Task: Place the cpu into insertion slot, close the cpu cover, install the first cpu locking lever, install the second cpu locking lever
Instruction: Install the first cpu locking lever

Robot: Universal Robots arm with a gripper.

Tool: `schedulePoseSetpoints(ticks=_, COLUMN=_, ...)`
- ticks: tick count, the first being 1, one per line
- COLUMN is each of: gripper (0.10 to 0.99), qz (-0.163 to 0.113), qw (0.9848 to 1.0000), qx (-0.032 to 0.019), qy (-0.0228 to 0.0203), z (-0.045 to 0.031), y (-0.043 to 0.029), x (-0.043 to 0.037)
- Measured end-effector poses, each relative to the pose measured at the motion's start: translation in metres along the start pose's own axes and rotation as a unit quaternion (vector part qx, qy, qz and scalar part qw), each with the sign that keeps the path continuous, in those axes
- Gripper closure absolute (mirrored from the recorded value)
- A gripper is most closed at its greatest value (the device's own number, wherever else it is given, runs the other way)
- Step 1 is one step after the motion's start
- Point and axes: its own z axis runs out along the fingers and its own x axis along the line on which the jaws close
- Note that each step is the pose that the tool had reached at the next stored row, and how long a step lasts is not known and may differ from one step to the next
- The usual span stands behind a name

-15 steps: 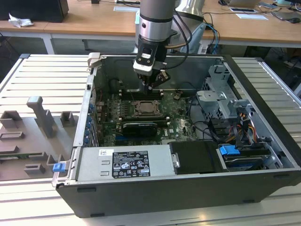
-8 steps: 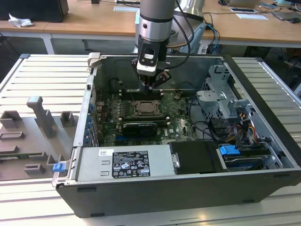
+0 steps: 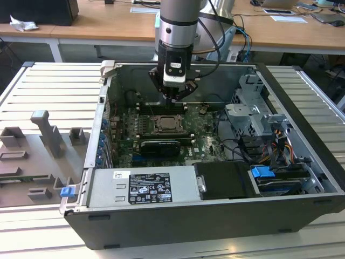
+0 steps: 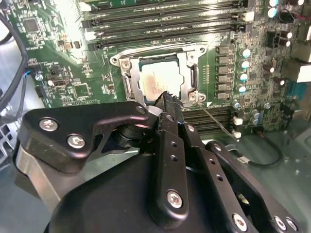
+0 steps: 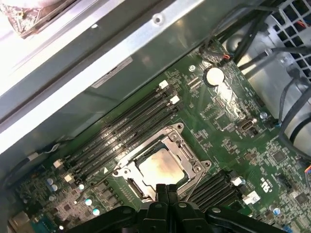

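The cpu (image 4: 156, 80) lies flat in the insertion slot (image 4: 122, 65) on the green board, its pale metal face up; it also shows in the first wrist view (image 5: 160, 167). The silvery cpu cover (image 4: 183, 62) lies down around it as a frame (image 5: 188, 148). A thin metal lever rod (image 4: 216, 120) runs slanted beside the socket. My gripper (image 4: 167, 97) hangs just above the socket's edge, fingers pressed together and holding nothing. In the exterior view the gripper (image 3: 175, 98) hovers inside the open case over the cpu (image 3: 167, 124).
Long black memory slots (image 5: 126, 126) flank the socket. A long black card (image 3: 159, 147) sits in front of it. A power supply (image 3: 145, 186), a drive cage (image 3: 259, 116) and cables (image 3: 242, 145) crowd the case. A grey fixture (image 3: 46, 135) stands at the exterior view's left.
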Motion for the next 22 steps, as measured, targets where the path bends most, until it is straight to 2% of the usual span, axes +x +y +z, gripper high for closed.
schedulePoseSetpoints(ticks=6, gripper=0.98, qz=-0.01, qw=1.0, qx=-0.0003, qy=-0.0005, z=-0.0051, y=-0.0001, x=0.0001)
schedulePoseSetpoints(ticks=9, gripper=0.98, qz=-0.042, qw=0.9991, qx=0.0, qy=-0.0012, z=-0.0051, y=-0.0001, x=0.0)
schedulePoseSetpoints(ticks=11, gripper=0.98, qz=-0.075, qw=0.9972, qx=0.0, qy=-0.0019, z=-0.0048, y=-0.0001, x=0.0)
schedulePoseSetpoints(ticks=16, gripper=0.98, qz=-0.125, qw=0.9922, qx=-0.0007, qy=-0.0025, z=-0.0046, y=-0.0001, x=0.0)
schedulePoseSetpoints(ticks=22, gripper=0.98, qz=-0.176, qw=0.9843, qx=-0.0005, qy=-0.0036, z=-0.0045, y=-0.0001, x=0.0)
